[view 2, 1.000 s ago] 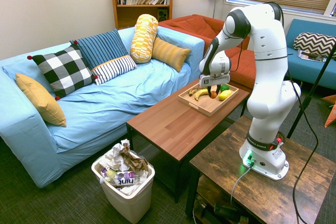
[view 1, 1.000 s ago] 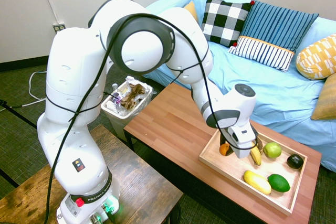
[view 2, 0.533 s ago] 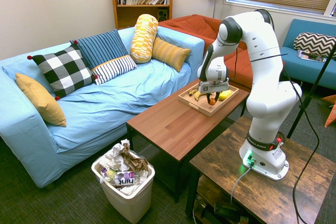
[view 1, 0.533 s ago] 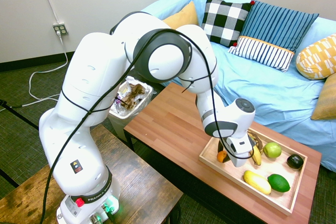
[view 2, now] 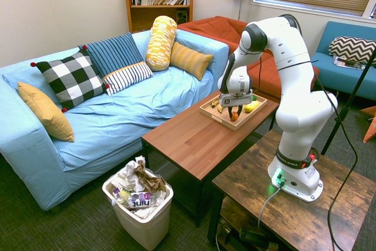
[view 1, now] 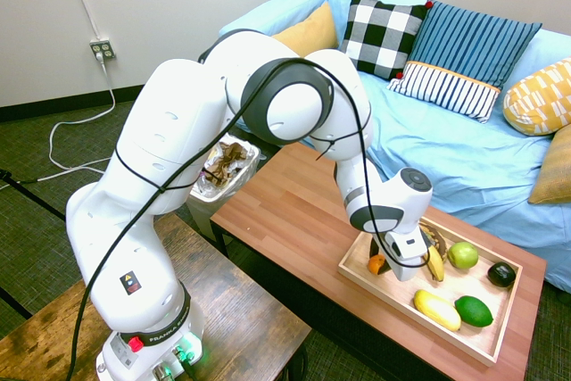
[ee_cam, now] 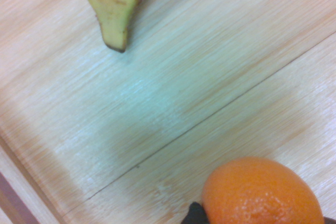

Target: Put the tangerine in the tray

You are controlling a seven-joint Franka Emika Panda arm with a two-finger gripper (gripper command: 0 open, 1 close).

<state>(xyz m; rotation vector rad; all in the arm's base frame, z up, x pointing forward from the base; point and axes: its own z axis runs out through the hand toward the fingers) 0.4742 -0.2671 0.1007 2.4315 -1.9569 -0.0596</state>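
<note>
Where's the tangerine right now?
The tangerine is in the shut gripper, low over the tray's near-left corner in the first exterior view, beside the banana.

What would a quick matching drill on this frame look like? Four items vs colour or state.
Items:
1. tangerine
2. gripper
3. apple
4. tray

Colour or state:
A. pale wood, holding fruit
B. green, beside the banana
C. shut, pointing down into the tray
D. orange, held in the fingers

Pairs: 1-D, 2-C, 3-B, 4-A
</note>
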